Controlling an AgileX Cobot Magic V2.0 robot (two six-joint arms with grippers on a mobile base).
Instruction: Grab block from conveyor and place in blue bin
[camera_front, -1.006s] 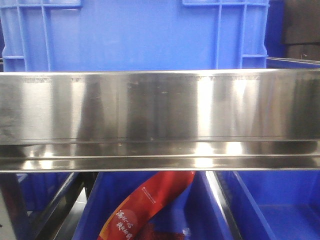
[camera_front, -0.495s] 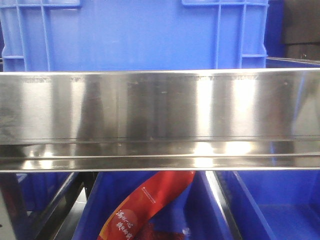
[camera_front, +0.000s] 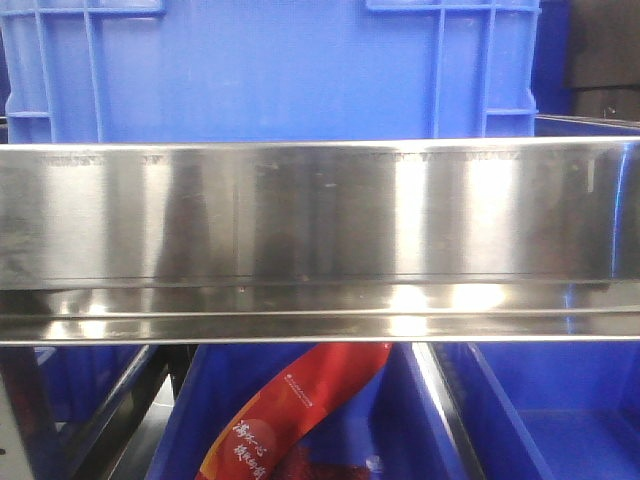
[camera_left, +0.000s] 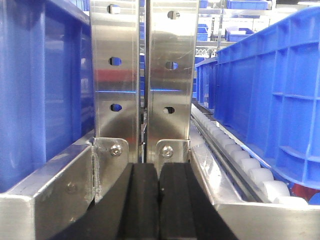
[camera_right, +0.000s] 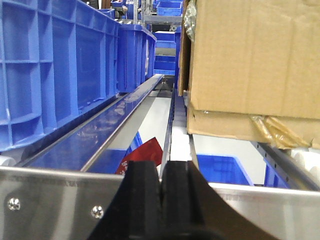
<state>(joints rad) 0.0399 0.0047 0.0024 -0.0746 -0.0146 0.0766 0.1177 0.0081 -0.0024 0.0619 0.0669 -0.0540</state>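
No block and no conveyor belt show in any view. A large blue bin (camera_front: 270, 70) stands behind a steel rail (camera_front: 320, 215), and more blue bins (camera_front: 560, 420) sit lower down. I cannot tell which of them the task means. My left gripper (camera_left: 158, 167) is shut with nothing in it, its black pads pressed together and facing two steel uprights (camera_left: 115, 75). My right gripper (camera_right: 161, 165) is also shut and empty, held just above a steel rail (camera_right: 50, 200). Neither gripper appears in the front view.
A red packet (camera_front: 290, 410) lies in a lower blue bin and is also visible past the right gripper as the red packet (camera_right: 145, 152). White rollers (camera_left: 250, 165) run beside a blue bin (camera_left: 280, 85). A cardboard box (camera_right: 250, 55) sits at the right, with stacked blue bins (camera_right: 55, 65) at the left.
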